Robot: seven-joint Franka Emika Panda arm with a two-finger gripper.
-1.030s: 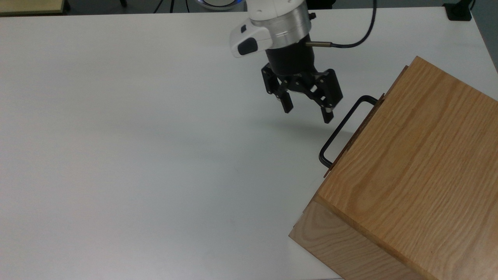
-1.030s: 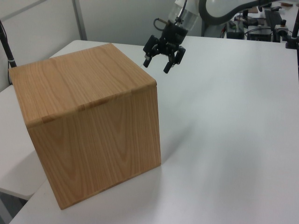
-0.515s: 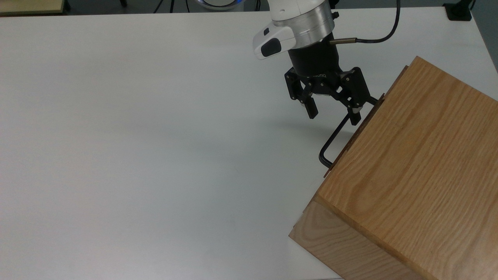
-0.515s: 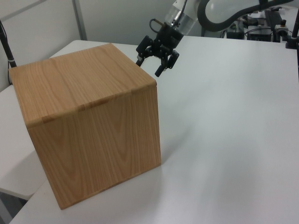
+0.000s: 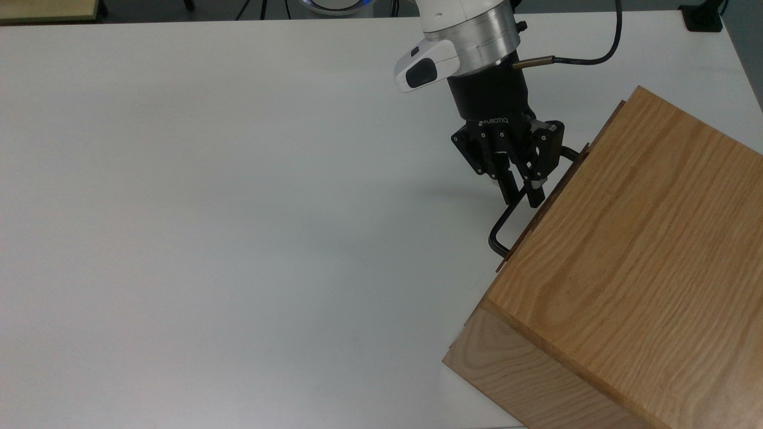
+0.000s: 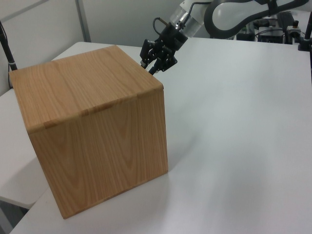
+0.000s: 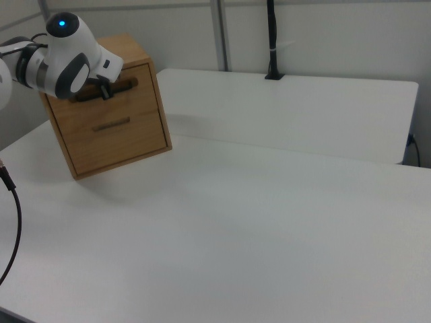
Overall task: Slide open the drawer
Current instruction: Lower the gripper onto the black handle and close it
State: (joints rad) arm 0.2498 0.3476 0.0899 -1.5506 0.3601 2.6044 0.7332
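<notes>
The end effector (image 5: 521, 193) has its fingers closing around the black handle (image 5: 504, 225) of the drawer (image 7: 111, 95), which sits flush in the top of the oak cabinet (image 5: 632, 268) at the top view's right on the white tabletop (image 5: 238, 208).

The top view looks steeply down on the white table (image 5: 208, 208), with the oak cabinet (image 5: 644, 268) at the top view's lower right and the arm entering from the upper edge. The left view is mounted lower, close behind the cabinet (image 6: 92, 131), facing across the table toward the arm. The right view stands farther back on the opposite side, facing the cabinet's front (image 7: 111, 124). All three views share the cabinet, the gripper (image 5: 520, 192) and the surrounding tabletop.
</notes>
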